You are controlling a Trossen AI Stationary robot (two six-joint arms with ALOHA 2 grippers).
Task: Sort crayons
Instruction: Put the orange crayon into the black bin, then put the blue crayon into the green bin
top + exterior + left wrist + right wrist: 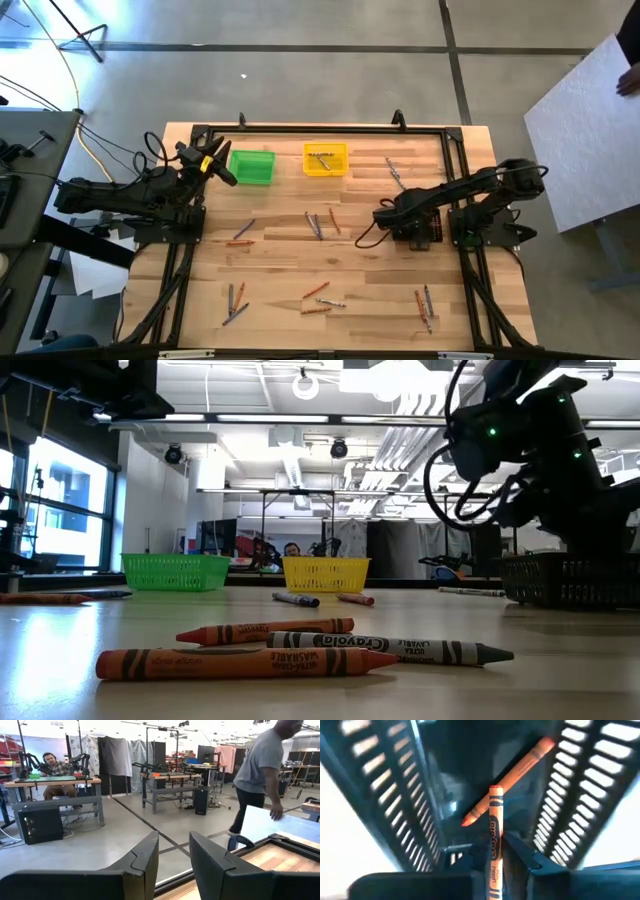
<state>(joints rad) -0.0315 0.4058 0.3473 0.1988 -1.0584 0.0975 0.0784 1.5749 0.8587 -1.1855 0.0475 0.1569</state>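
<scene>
Orange and grey crayons lie scattered flat on the wooden table (280, 260), some at the middle (318, 225) and some near the front (250, 660). My right gripper (492, 857) hangs over the black bin (428, 232), pointing steeply down into it, shut on an orange crayon (495, 820). Another orange crayon (510, 777) lies on the bin's floor. My left gripper (174, 865) waits open and level beside the green bin (251, 166), with nothing between its fingers. My right gripper pinches the orange crayon by its lower, wrapped part (494, 851) between its two fingers. The fingers come from above, slanting down, and the crayon runs on along them. Its free end (495, 790) points into the black bin, clear of the bin's floor.
A yellow bin (325, 159) with crayons in it stands at the far edge beside the green one. A black frame (320, 130) runs round the table. Beyond the right edge a person (260, 765) handles a white board (590, 130).
</scene>
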